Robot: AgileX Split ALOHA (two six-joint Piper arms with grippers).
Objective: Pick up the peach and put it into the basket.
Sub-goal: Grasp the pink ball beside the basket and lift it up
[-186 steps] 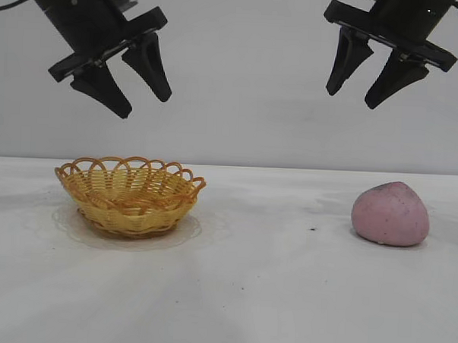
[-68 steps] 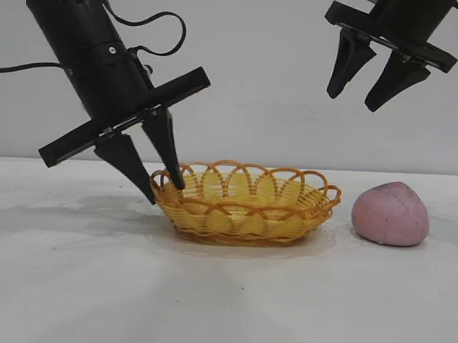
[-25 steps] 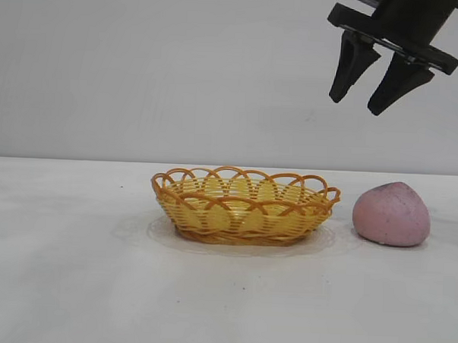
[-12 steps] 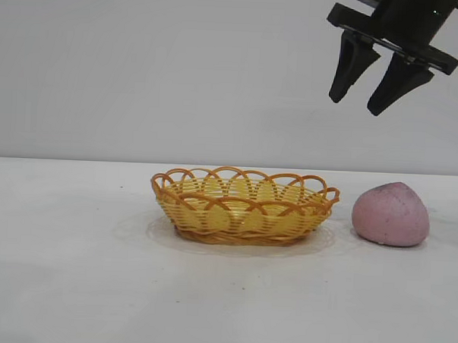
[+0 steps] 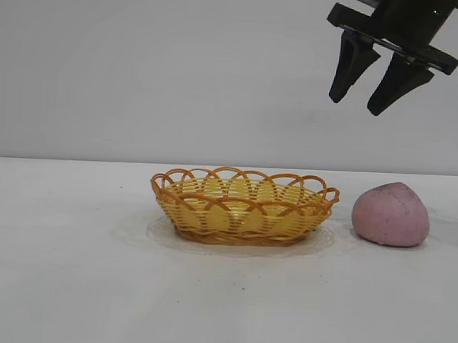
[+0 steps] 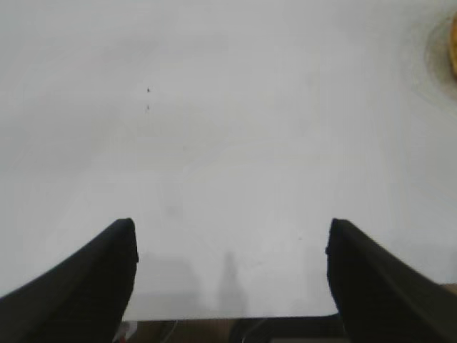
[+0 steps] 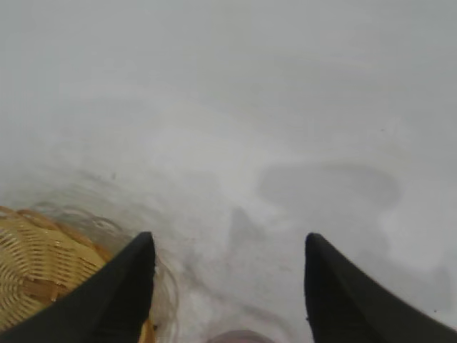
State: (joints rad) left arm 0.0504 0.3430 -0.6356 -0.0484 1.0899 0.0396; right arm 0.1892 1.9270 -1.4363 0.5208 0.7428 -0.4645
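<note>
**Op A:** The peach [image 5: 390,214] sits bare on the worktop [image 5: 72,286] toward its right edge, just beside the basket [image 5: 244,205] but not touching it. Nothing grips it yet, so for me the step in hand is the approach and grasp.

**Op B:** Agreed. Near to far from my seat: open worktop in front, then basket and peach side by side in one row, then the wall. My right tool [image 5: 374,79] hangs high above the gap between them, a bit toward the peach, fingers apart and holding nothing.

**Op A:** In the right wrist view I see the basket's weave [image 7: 43,264] past one finger, and only a pink sliver at the frame's edge, which may be the peach. I'd bring the tool over the peach before lowering.

**Op B:** Yes. I'd come straight down with the fingers straddling its widest part, below the pointed top. It looks rounded, so a high pinch could squeeze it out.

**Op A:** The left tool [image 6: 232,282] is out of the exterior view; its own camera shows fingers apart over bare worktop, the basket just at the frame's edge. I'd leave it parked.
</note>
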